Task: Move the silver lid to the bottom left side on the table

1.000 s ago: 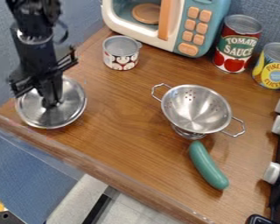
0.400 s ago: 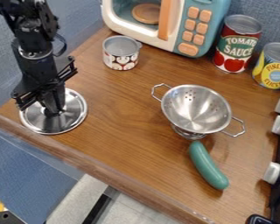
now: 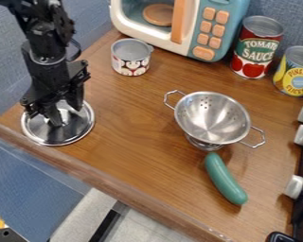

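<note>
Over the left part of the wooden table (image 3: 135, 137), the black gripper (image 3: 65, 112) hangs with its two fingers spread apart, right above the middle of the silver lid (image 3: 69, 133). The lid is round and shiny and lies flat on the table, near its left corner and front-left edge. The fingers and the gripper's body hide the lid's centre and part of its far rim.
A steel colander (image 3: 212, 118) stands right of centre, with a green cucumber-like toy (image 3: 224, 178) below it. A small can (image 3: 130, 57), a toy microwave (image 3: 179, 23), two food cans and stove knobs line the back and right.
The lid has shifted slightly down the view and now lies flat. The gripper's fingers, close together before, have parted, letting go of the lid, and the arm has moved a little right.
</note>
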You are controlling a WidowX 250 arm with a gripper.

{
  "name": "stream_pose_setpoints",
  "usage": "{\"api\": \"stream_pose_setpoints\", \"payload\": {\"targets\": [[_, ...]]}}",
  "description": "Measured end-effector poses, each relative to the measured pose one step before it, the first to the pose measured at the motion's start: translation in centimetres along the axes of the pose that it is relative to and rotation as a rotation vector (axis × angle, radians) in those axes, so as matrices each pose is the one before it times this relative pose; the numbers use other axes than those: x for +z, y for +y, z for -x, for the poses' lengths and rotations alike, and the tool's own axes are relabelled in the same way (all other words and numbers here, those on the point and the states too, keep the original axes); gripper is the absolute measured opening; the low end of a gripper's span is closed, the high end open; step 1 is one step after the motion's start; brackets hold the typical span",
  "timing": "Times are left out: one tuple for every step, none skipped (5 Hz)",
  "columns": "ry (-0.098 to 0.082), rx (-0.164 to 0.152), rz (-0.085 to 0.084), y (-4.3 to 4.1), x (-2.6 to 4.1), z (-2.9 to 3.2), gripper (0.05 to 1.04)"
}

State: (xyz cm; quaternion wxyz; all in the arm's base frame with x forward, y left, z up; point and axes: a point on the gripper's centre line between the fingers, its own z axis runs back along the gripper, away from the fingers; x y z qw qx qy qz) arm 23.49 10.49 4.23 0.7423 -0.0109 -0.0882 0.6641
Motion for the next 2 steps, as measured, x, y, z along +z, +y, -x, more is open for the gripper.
{"api": "stream_pose_setpoints", "payload": {"targets": [[-0.0371, 0.0401, -0.0145, -0.981, 1.862, 0.255, 0.995], [-0.0274, 0.0352, 0.102, -1.792, 3.102, 0.089, 1.004]]}}
